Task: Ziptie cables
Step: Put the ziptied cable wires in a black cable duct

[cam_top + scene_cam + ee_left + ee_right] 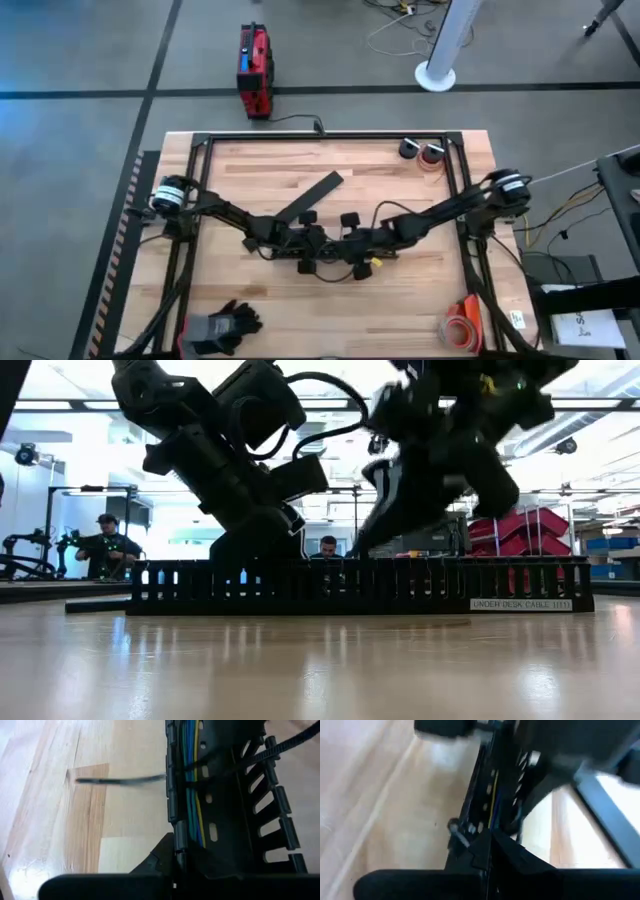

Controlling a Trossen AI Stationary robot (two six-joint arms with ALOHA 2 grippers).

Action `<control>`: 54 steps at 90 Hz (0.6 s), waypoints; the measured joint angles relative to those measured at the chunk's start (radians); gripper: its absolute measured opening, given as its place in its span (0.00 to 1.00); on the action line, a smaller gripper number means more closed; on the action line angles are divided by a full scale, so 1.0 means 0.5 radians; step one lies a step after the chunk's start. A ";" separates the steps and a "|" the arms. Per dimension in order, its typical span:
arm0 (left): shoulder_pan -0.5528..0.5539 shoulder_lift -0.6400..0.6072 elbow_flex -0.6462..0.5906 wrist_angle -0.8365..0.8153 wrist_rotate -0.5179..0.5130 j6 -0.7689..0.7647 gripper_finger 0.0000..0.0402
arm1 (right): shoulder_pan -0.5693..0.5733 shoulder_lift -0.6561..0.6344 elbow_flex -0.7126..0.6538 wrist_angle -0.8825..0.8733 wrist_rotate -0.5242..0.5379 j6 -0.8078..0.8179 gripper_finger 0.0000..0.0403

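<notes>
left gripper [300, 243] and right gripper [352, 247] meet mid-table over the slotted tray [235, 815] — can't tell if either is spread or pinching. cables [192, 805] lie along the tray channel, thin and floppy — best held by the zip tie [240, 762] crossing them, i'd say. farther off, tape rolls [424, 152] and gloves [222, 326] sit well clear.

cables [192, 795] – apparently in slotted strip [260, 805] | both mid-table [250, 170]

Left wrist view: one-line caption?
Coloured cables lying in the slotted black strip, a black zip tie looped across them.
</notes>
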 joint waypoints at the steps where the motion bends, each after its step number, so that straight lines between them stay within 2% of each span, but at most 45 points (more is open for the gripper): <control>1: 0.000 0.000 0.000 0.000 0.001 0.000 0.00 | -0.001 0.008 0.000 -0.009 0.010 -0.001 0.00; 22: 0.001 0.000 -0.002 0.003 -0.006 -0.001 0.00 | -0.010 0.040 0.005 -0.128 0.142 -0.033 0.00; 54: 0.000 0.000 -0.004 -0.001 -0.003 -0.011 0.00 | -0.010 -0.257 0.005 -0.306 0.210 -0.083 0.00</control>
